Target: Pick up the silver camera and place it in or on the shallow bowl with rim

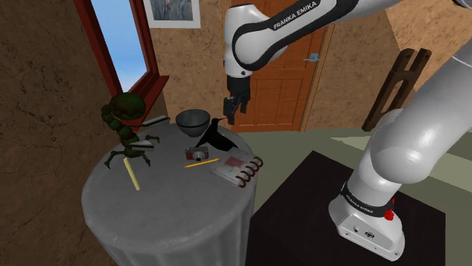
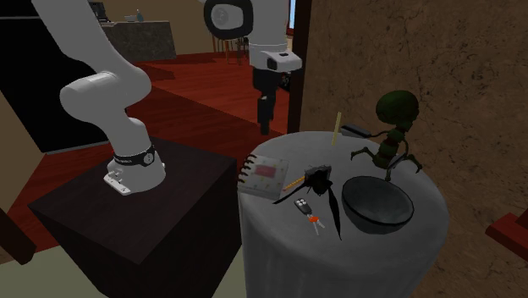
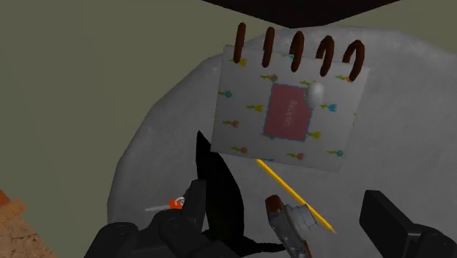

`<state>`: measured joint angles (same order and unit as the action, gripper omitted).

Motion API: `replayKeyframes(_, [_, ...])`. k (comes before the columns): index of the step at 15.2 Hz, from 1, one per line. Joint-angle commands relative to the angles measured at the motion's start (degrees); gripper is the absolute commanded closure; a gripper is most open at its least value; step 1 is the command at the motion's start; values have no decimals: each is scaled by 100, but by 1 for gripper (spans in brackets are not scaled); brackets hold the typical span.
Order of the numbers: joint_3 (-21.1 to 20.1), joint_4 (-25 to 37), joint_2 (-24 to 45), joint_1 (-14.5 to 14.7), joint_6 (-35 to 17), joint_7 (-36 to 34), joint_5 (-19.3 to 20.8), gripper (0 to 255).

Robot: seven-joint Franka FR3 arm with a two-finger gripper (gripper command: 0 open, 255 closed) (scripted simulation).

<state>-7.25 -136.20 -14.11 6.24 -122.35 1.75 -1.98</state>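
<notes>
- While the gripper (image 1: 231, 108) hangs well above the notebook (image 1: 233, 168) with its fingers (image 3: 399, 223) spread apart and nothing held, the step in hand looks like the approach to the camera (image 3: 294, 222)
- The camera lies untouched on the table (image 1: 170, 200) just beside the notebook, with only the pencil (image 3: 291, 189) between the two
- Seen from the wrist, the camera already sits roughly midway between the fingers, so a straight descent with little sideways correction should do
- Its body looks long and narrow and lies slantwise to the notebook's edge, so a small wrist turn to close across the narrow width seems the surest hold
- The finger on the notebook side could come down on the pencil, so that finger should land between pencil and camera
- A black bird figure stands beside the camera, and the other finger should slip between the two rather than pinch it
- The bowl (image 1: 193, 119) stands near, beyond the camera from the notebook, so the lift must clear its rim
</notes>
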Motion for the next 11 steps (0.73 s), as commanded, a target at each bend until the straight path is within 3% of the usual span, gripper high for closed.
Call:
replayKeyframes(1, [-56,123,399,28,-324,56,87,0])
replayKeyframes(11, [-281,1256,2533,274,-1464,-6,824,0])
